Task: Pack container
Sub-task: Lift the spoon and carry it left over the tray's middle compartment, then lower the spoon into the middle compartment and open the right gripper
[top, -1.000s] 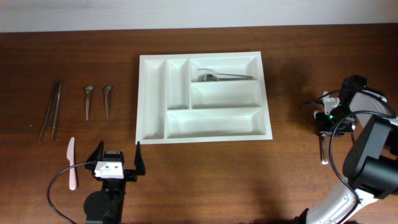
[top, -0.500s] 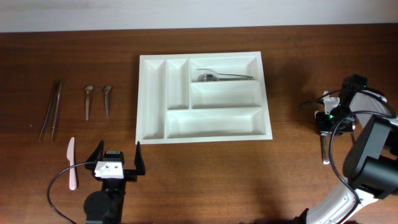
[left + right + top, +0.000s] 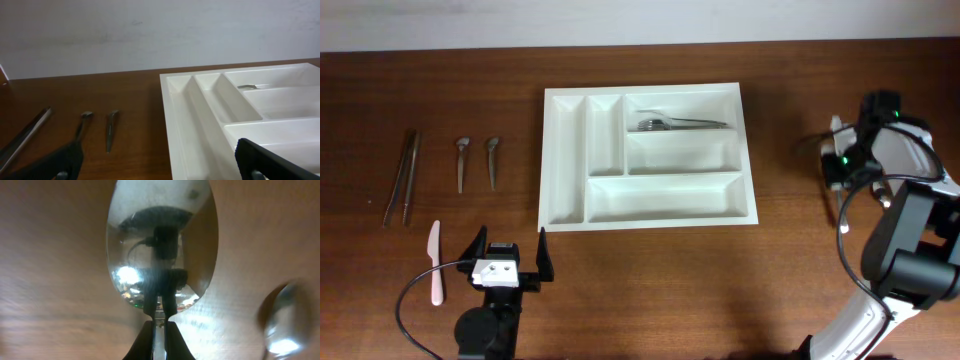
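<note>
Steel first: my right claw (image 3: 159, 330) is pinched together on the neck of a spoon (image 3: 162, 240), whose bowl fills the upper centre of the wrist view. It's a thin grip, so the spoon could swivel or slip on the swing across. A second shiny thing (image 3: 282, 325) blurs at lower right. The overhead shows the container (image 3: 548, 160), mid-frame and well apart from me, with one cutlery piece (image 3: 665, 124) in its upper-right compartment. My left claw (image 3: 511, 242) gapes wide at lower left.
</note>
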{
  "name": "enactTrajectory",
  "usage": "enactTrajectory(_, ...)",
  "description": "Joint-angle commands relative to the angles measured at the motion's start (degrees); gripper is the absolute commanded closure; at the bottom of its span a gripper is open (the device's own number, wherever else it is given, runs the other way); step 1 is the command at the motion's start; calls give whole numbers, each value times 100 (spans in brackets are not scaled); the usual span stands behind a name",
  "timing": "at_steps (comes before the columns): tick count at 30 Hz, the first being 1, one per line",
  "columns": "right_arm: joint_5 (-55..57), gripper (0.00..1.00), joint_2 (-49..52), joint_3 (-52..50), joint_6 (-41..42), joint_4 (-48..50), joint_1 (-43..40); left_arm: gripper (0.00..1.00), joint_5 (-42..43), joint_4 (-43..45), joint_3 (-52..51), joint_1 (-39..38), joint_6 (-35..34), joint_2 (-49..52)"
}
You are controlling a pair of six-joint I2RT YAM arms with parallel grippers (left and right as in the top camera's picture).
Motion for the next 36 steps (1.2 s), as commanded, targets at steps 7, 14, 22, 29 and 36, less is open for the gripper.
enactTrajectory(7, -363, 97, -2, 1665, -1005, -68, 1351, 1, -79, -11, -11, 35, -35, -48)
enactTrajectory(14, -1150, 96, 0, 1862, -2227, 179, 2603, 1, -79, -11, -11, 35, -35, -48)
enactTrajectory(22, -1272, 96, 55, 1860, -2907, 146, 3495, 1, -79, -11, -11, 35, -35, -48)
enactTrajectory(29, -1331, 96, 407, 1827, -3368, 13, 3766, 1, -79, -11, -11, 35, -35, -48)
enactTrajectory(36, -1329, 96, 647, 1821, -3751, -345, 3742, 1, -79, -11, -11, 35, -35, -48)
